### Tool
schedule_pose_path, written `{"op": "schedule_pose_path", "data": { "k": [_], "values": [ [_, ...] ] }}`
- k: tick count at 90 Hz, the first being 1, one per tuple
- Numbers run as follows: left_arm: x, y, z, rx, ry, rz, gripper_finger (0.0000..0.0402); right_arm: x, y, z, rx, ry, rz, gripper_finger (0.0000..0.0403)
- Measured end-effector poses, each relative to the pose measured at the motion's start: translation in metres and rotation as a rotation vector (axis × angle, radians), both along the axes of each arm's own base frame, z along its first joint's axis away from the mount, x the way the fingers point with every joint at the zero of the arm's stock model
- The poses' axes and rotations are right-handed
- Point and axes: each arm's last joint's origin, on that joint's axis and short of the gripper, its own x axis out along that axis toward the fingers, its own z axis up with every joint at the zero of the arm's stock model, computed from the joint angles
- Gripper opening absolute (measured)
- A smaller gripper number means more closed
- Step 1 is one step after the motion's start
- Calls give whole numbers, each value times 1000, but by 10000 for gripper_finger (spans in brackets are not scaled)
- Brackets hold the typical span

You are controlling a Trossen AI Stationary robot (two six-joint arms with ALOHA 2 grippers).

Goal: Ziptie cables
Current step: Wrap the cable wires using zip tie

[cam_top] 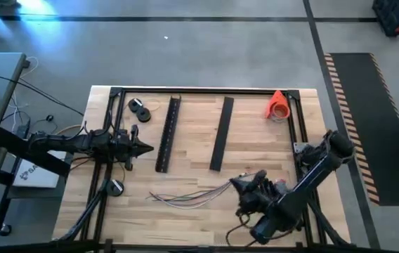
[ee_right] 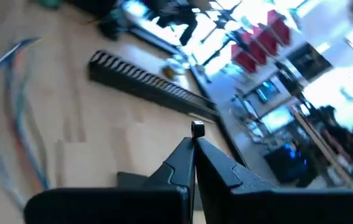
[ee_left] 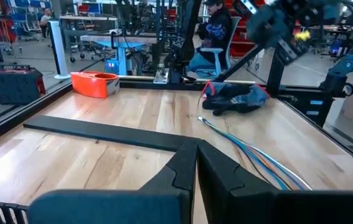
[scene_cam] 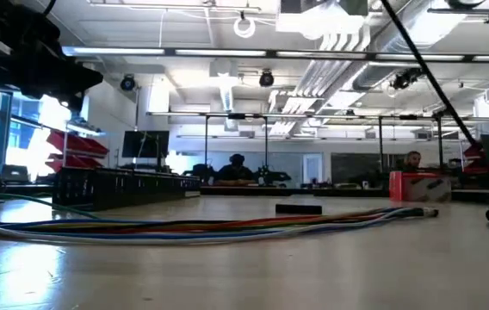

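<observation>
The cables, a loose bundle of thin wires, lie flat on the wooden table near its front edge; they also show in the low view and the left wrist view. My right gripper is shut and sits well above the bundle's right end; in its wrist view the cables lie off to one side of its fingertips. My left gripper is shut and hovers at the table's left, pointing at the black slotted bar. My right gripper has a small black square piece right at its shut fingertips. I cannot tell whether the fingers hold it or it only lies beyond them. My left gripper touches nothing.
Two long black bars, one slotted and one flat, lie side by side at mid-table. An orange object stands at the far right corner. Black round pieces lie at the left. A black frame runs along the table's edges.
</observation>
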Motion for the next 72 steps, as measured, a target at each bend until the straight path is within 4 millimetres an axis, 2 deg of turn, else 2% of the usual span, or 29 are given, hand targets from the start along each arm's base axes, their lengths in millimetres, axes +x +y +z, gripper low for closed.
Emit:
{"op": "schedule_pose_path", "data": {
  "k": [21,30,45,72],
  "values": [
    [0,0,0,0,0,0,0,-23,-8,24,-12,-216,-9,0],
    [0,0,0,0,0,0,0,-27,-14,34,-5,-211,-11,0],
    [0,0,0,0,0,0,0,-31,-23,43,32,-16,9,0],
    [0,0,0,0,0,0,0,-55,-13,48,71,-202,53,0]
  ]
}}
